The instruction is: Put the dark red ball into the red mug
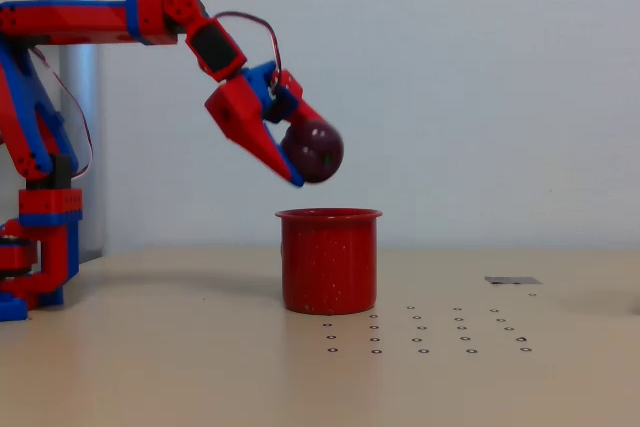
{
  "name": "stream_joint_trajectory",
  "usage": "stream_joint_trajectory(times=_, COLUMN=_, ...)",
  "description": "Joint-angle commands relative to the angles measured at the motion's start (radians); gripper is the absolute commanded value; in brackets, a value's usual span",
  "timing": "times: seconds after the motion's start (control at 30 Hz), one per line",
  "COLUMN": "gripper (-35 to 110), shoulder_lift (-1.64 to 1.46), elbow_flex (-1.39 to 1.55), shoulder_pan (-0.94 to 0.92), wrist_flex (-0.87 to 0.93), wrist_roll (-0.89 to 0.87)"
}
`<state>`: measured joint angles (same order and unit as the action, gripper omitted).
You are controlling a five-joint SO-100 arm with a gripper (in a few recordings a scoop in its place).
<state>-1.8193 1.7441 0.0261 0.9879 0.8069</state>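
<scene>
The red mug (329,261) stands upright on the tan table, near the middle of the fixed view. Just above its rim hangs the dark red ball (316,150), glossy and maroon, clear of the mug by a small gap. My red-and-blue gripper (305,159) is shut on the ball, reaching in from the upper left with its fingers pointing down and to the right. One red finger (265,145) lies along the ball's left side; the other is mostly hidden behind the ball.
The arm's base (40,247) stands at the left edge of the table. A grid of small dark marks (425,332) lies on the tabletop in front of and right of the mug. A small grey flat patch (512,280) sits at the right.
</scene>
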Motion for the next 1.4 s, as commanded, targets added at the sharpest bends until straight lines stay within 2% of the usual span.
stream_joint_trajectory(times=0.0, gripper=19, shoulder_lift=-0.025, elbow_flex=-0.091, shoulder_pan=0.020, wrist_flex=0.014, wrist_roll=-0.034)
stream_joint_trajectory(times=0.5, gripper=20, shoulder_lift=0.037, elbow_flex=-0.054, shoulder_pan=0.025, wrist_flex=0.003, wrist_roll=-0.097)
stream_joint_trajectory(times=0.83, gripper=41, shoulder_lift=0.051, elbow_flex=-0.032, shoulder_pan=0.006, wrist_flex=-0.069, wrist_roll=-0.112)
stream_joint_trajectory(times=1.03, gripper=45, shoulder_lift=0.054, elbow_flex=-0.032, shoulder_pan=0.006, wrist_flex=-0.087, wrist_roll=-0.126)
stream_joint_trajectory(times=1.23, gripper=33, shoulder_lift=0.040, elbow_flex=-0.114, shoulder_pan=0.002, wrist_flex=-0.078, wrist_roll=-0.204)
stream_joint_trajectory(times=1.37, gripper=11, shoulder_lift=0.000, elbow_flex=-0.175, shoulder_pan=-0.011, wrist_flex=0.026, wrist_roll=-0.213)
